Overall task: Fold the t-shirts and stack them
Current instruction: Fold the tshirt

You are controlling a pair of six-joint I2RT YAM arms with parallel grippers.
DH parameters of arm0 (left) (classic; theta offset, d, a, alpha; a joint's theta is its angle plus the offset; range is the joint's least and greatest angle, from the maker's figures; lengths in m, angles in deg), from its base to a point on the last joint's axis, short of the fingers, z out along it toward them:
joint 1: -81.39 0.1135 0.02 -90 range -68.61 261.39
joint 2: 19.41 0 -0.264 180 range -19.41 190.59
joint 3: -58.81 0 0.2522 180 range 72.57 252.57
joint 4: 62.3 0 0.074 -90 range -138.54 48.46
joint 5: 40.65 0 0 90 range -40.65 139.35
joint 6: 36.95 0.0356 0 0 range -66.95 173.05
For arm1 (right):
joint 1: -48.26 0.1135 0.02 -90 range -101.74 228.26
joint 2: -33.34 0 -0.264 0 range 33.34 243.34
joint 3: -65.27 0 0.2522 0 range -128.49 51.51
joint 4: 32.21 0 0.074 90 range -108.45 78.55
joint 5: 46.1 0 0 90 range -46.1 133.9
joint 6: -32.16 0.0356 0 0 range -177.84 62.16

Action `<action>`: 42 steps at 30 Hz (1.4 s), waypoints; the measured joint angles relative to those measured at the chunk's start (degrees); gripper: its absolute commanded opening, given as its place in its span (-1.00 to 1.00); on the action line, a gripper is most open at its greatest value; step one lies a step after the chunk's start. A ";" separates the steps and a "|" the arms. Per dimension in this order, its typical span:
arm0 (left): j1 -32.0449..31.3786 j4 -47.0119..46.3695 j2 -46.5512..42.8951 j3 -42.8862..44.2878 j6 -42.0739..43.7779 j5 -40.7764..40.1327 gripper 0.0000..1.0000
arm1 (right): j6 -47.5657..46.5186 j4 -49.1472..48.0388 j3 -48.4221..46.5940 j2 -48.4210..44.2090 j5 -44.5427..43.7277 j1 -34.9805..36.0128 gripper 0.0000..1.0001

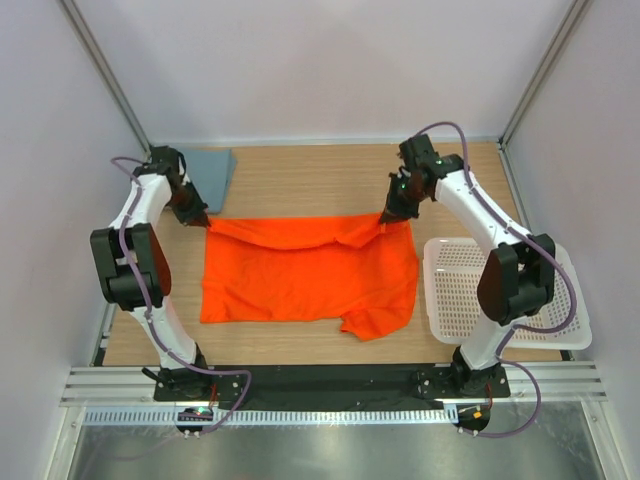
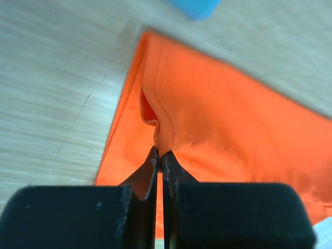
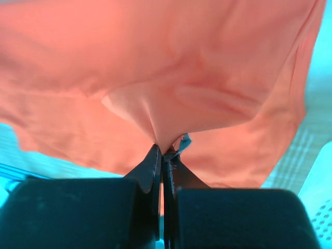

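Wooden desk [image 1: 300, 180]: carries both shirts.
Orange t-shirt [image 1: 300, 275]: spread mid-desk.
White basket [image 1: 450, 290]: right of it.
Grey-blue t-shirt [image 1: 212, 172]: far-left corner.
Left fingers [image 2: 161, 157]: closed, pinching orange far-left corner.
Right fingers [image 3: 163, 153]: closed, pinching far-right corner.

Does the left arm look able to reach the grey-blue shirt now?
Probably not yet: the left gripper is shut on a corner of the orange shirt. The grey-blue shirt lies uncovered just beyond it, so once freed, likely yes.
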 measured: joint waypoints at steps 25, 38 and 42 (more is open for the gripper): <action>0.00 -3.45 14.88 17.77 -2.38 7.06 -0.99 | -2.47 0.11 -26.88 17.90 5.64 -7.89 -0.97; 0.22 4.79 12.31 11.26 4.20 3.52 -0.95 | -5.81 6.19 -13.88 12.33 4.26 -8.02 -0.97; 0.28 6.27 11.54 10.38 5.62 2.10 -0.88 | -6.67 7.52 -13.05 11.67 2.86 -8.02 -0.97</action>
